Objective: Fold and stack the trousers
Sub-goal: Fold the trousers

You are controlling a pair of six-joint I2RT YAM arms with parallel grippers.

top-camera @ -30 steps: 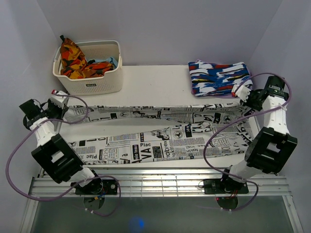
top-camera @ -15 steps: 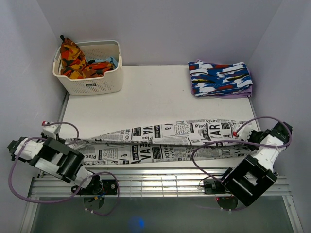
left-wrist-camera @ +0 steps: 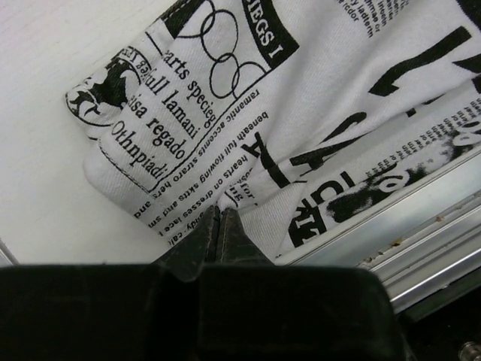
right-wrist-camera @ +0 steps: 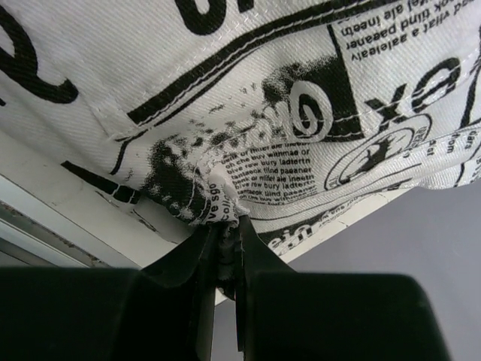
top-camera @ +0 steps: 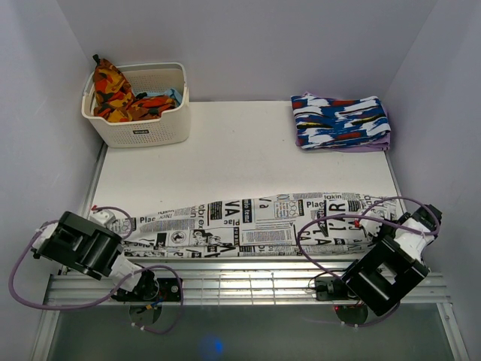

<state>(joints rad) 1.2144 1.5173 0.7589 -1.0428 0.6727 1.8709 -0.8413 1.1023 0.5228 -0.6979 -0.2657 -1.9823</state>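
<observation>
- Pincers first: left pincer [left-wrist-camera: 219, 216] pressed tight on a corner of the trousers [top-camera: 255, 219], right pincer [right-wrist-camera: 225, 226] pinching a bunched bit at the other end. Agree?
- Agree, both gripping cloth. What changed vs a second ago?
- Big move. Far leg was stretched across the middle of the bench [top-camera: 225, 143], with a gap to the near leg. Now it's dragged back and laid over that leg: one long strip, doubled lengthwise.
- So the leg-on-leg fold is done?
- My read, yes. Layers roughly line up, though the left end looks a bit skewed. Cross folds and stacking not yet done.
- Where's the strip?
- Along the near edge of the bench, its edge right at the lip in the left wrist view. Well apart from the basket [top-camera: 139, 113] and folded garment [top-camera: 342, 122] at the back.
- Arm pose?
- Left arm [top-camera: 79, 244] has pulled back, tucked low at the near-left corner, wrist down by the cloth end. Right arm [top-camera: 383, 271] mirrors it near-right, pincer low at the bench edge, cable looping over the cloth.
</observation>
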